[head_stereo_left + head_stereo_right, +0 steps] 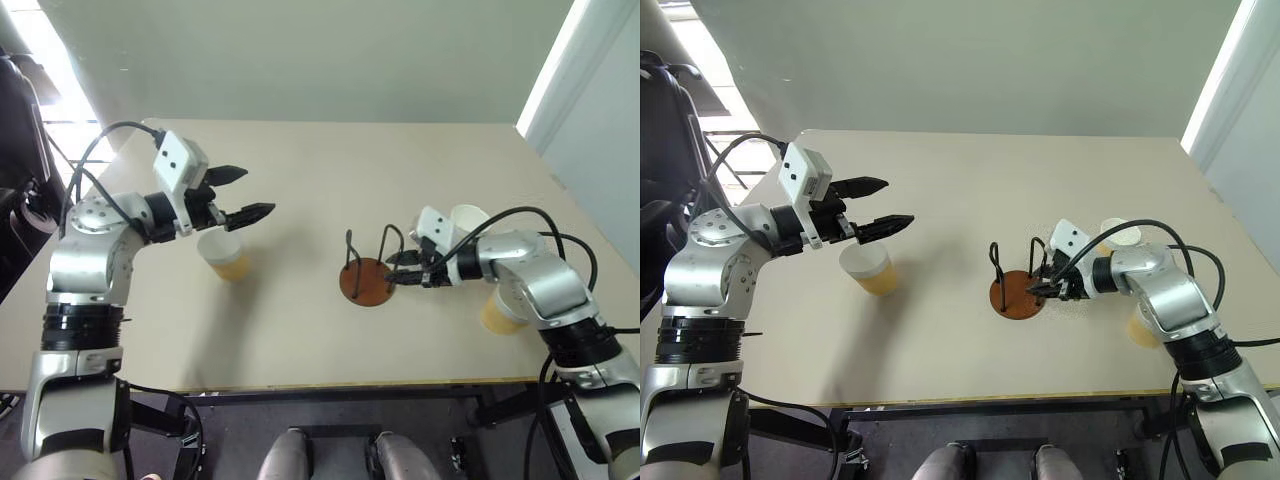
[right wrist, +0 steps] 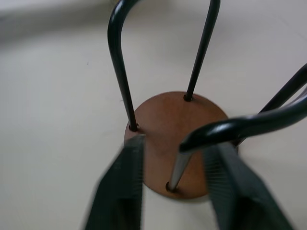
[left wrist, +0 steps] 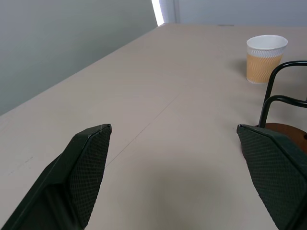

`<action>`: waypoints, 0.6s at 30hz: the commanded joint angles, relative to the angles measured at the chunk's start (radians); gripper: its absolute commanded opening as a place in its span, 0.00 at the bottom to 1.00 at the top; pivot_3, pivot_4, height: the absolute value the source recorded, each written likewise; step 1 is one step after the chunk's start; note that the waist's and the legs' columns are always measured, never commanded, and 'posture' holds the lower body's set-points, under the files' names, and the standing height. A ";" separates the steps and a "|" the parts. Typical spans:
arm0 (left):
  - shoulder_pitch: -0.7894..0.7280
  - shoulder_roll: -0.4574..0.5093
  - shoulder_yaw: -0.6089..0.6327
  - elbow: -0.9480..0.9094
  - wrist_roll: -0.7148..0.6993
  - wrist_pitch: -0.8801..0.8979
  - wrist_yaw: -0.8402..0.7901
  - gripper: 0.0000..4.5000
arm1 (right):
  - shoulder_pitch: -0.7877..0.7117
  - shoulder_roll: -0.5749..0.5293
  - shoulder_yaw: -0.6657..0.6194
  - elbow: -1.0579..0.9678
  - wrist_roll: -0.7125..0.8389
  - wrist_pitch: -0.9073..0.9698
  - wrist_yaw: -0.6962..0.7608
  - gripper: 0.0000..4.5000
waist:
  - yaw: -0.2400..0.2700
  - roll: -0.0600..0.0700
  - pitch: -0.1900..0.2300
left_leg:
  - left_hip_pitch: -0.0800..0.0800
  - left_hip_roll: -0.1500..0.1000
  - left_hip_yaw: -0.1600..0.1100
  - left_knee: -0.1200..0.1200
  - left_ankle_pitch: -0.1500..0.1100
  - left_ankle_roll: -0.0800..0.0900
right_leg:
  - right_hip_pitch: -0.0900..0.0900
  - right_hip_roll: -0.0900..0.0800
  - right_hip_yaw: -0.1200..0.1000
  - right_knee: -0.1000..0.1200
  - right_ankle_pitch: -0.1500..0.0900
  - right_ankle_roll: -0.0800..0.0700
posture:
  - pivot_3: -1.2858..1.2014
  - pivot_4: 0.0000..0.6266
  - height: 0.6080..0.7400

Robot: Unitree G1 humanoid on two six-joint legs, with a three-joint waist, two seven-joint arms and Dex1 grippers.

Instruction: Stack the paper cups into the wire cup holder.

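The wire cup holder (image 1: pixel 367 281), a rust-brown disc with dark wire loops, stands upright mid-table. My right gripper (image 1: pixel 396 271) is at its right side, open, its blurred fingers (image 2: pixel 120 182) straddling one wire loop without pinching it. One paper cup (image 1: pixel 226 253) stands upright at the left, just below and beyond my left gripper (image 1: pixel 258 190), which hovers open and holds nothing. A second cup (image 1: pixel 470 217) stands behind my right wrist. A third cup (image 1: pixel 499 312) is partly hidden under my right forearm.
The tan table (image 1: pixel 300 150) runs back to a pale wall, with its front edge close to me. A white panel (image 1: pixel 590 90) stands at the back right. Dark equipment (image 1: pixel 20 140) sits off the table's left side.
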 commanded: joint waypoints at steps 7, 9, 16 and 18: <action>-0.021 0.016 0.011 -0.032 0.007 -0.021 -0.003 1.00 | -0.001 -0.055 0.010 -0.056 -0.005 -0.013 0.053 0.78 | 0.000 0.000 0.000 | 0.000 0.000 0.000 0.000 0.000 0.000 | 0.000 0.000 0.000 0.000 0.000 0.000 | 0.52 0.24 1.00; -0.019 0.015 0.009 -0.030 0.010 -0.033 -0.009 1.00 | -0.013 -0.072 0.011 -0.045 -0.015 -0.022 0.065 0.78 | 0.000 0.000 0.000 | 0.000 0.000 0.000 0.000 0.000 0.000 | 0.000 0.000 0.000 0.000 0.000 0.000 | 0.52 0.24 1.00; -0.029 0.009 -0.004 -0.011 0.009 -0.062 -0.046 1.00 | -0.144 -0.127 -0.016 0.103 -0.062 -0.088 0.094 0.78 | 0.000 0.000 0.000 | 0.000 0.000 0.000 0.001 0.000 0.001 | 0.000 0.000 0.000 0.000 0.001 0.000 | 0.52 0.24 1.00; -0.034 0.010 -0.011 -0.003 0.004 -0.066 -0.077 1.00 | -0.187 -0.145 -0.021 0.152 -0.075 -0.116 0.104 0.78 | 0.001 0.000 0.000 | 0.000 0.000 0.000 0.000 0.001 0.001 | 0.000 0.000 0.000 0.000 0.001 0.000 | 0.52 0.24 1.00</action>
